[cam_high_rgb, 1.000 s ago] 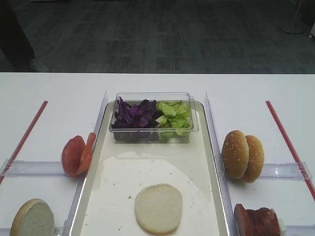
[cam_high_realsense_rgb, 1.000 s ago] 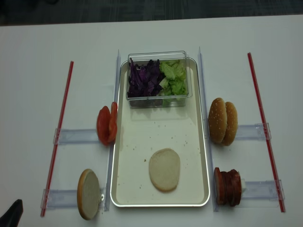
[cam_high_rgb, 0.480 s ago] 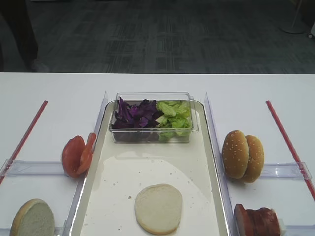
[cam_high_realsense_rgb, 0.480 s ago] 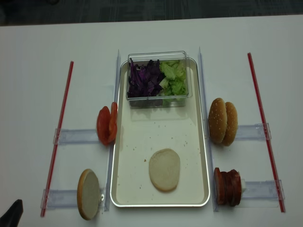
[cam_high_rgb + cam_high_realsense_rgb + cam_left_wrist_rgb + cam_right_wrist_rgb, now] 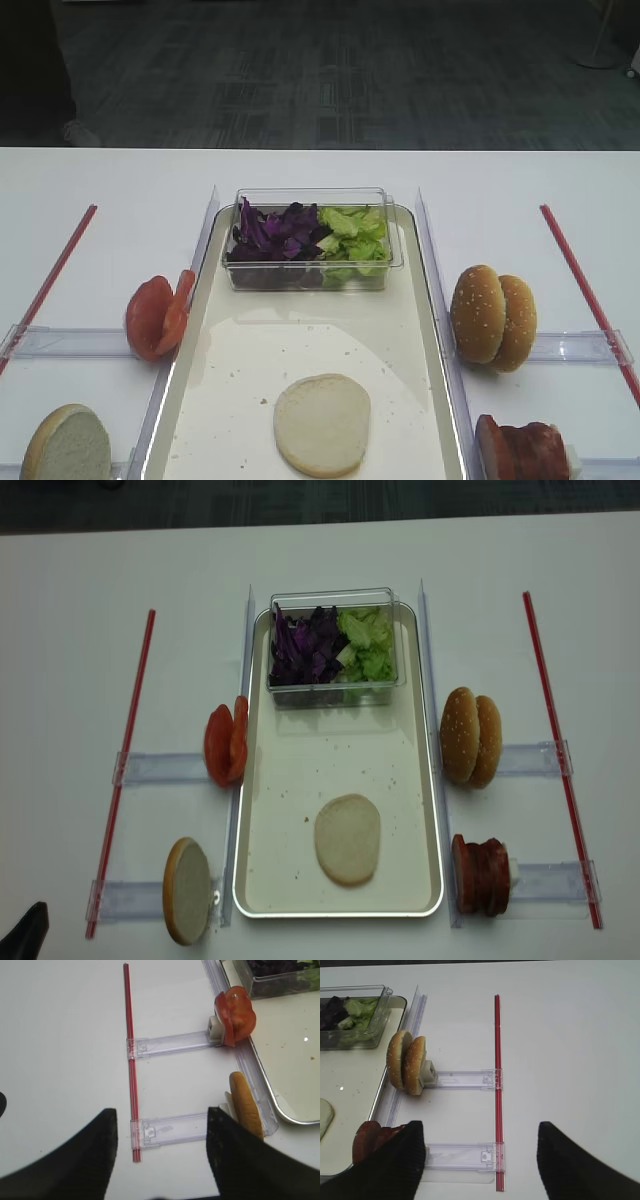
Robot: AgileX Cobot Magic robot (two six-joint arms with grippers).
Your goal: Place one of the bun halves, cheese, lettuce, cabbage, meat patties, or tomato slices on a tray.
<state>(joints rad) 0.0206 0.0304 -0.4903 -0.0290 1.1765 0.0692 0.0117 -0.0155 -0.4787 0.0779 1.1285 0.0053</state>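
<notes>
Nothing has moved on my feed in the last second: one bun half (image 5: 347, 838) lies flat on the near end of the tray (image 5: 262, 880), both grippers (left (image 5: 160, 1152), right (image 5: 480, 1157)) part open and empty, so that placement looks done.

Pale bun half (image 5: 347, 838) lies flat on tray (image 5: 300, 770).

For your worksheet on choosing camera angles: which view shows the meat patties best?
The realsense view: the meat patties stand whole on edge, right of the tray. The exterior high view cuts them at its bottom edge. The right wrist view shows a sliver behind a gripper finger. The left wrist view shows none.
</notes>
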